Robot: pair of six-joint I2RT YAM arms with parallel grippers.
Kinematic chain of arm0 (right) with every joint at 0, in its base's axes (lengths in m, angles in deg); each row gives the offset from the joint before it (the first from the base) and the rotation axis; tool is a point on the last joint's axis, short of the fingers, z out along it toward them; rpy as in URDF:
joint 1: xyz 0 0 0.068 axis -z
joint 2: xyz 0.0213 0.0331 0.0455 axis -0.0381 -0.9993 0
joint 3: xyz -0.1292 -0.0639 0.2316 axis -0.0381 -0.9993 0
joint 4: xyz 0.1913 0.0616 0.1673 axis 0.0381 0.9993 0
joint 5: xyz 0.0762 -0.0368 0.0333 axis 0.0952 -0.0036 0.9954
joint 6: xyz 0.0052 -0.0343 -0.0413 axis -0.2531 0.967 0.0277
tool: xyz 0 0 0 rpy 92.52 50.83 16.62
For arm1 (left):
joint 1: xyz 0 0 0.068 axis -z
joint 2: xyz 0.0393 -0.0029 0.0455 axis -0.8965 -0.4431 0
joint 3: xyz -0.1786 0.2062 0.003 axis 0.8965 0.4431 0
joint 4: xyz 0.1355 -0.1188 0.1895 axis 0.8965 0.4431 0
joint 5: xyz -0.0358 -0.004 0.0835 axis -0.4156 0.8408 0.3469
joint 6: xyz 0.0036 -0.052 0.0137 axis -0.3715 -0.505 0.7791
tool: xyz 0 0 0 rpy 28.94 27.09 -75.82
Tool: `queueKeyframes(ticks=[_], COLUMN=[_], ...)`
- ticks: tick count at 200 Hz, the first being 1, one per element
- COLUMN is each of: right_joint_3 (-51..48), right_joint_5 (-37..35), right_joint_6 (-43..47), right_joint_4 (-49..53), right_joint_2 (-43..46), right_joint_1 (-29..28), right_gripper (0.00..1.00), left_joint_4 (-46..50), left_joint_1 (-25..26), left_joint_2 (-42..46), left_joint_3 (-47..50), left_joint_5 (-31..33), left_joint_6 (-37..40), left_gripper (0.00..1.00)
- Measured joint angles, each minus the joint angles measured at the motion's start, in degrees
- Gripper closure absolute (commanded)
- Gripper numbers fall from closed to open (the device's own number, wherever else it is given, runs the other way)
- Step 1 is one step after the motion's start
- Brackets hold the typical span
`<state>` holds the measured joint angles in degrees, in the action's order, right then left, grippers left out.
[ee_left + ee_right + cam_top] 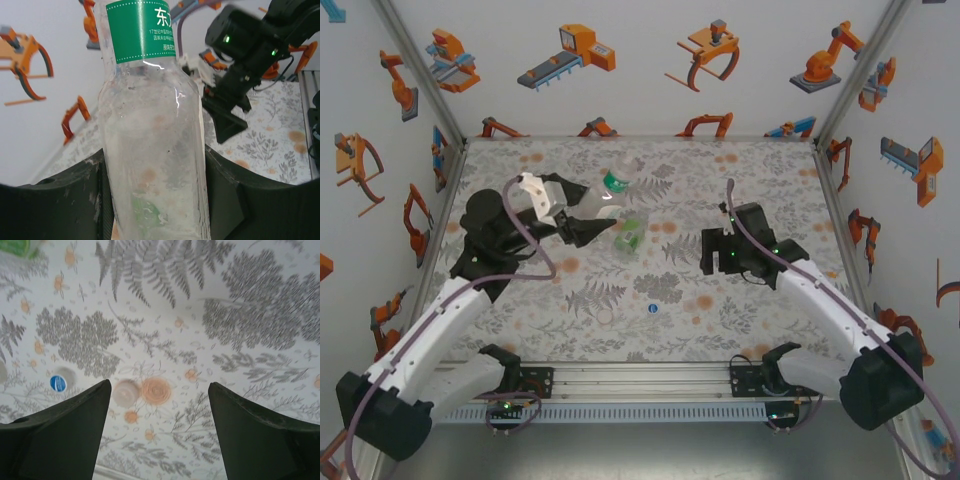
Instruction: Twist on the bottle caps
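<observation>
My left gripper [588, 222] is shut on a clear bottle with a green label [611, 186], held off the mat with its neck pointing away. In the left wrist view the clear bottle [150, 130] stands between both black fingers [75, 200]. A green-tinted bottle [628, 238] lies on the mat just right of that gripper. My right gripper [713, 252] hovers open over the mat. Below it a white cap [125, 392] lies close to the left finger [65, 430], beside an orange printed flower. A blue cap [58, 383] lies further left, and the blue cap [652, 309] sits near the mat's front middle.
The patterned mat [560, 300] covers the table, walled in by panels with orange robot pictures. A metal rail [640, 378] runs along the near edge between the arm bases. The right arm's black body [245, 55] hangs behind the held bottle.
</observation>
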<state>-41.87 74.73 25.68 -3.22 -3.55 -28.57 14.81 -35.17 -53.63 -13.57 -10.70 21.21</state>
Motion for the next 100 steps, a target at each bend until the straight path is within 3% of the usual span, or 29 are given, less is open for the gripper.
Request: queueKeyframes(ticks=[47,100], right_joint_3=[0.4,-0.7], right_joint_5=[-3.0,-6.5], right_joint_6=[-5.7,-12.8], right_joint_4=[8.2,10.5], right_joint_2=[-0.4,-3.3], right_joint_1=[-6.6,-11.7], right_gripper=[0.34,0.43], left_joint_4=[2.4,6.4], left_joint_1=[0.3,0.3], left_joint_2=[4.0,3.8], left_joint_3=[-0.2,-0.4], left_joint_5=[0.1,-0.1], left_joint_6=[2.4,4.2], left_gripper=[0.99,0.97])
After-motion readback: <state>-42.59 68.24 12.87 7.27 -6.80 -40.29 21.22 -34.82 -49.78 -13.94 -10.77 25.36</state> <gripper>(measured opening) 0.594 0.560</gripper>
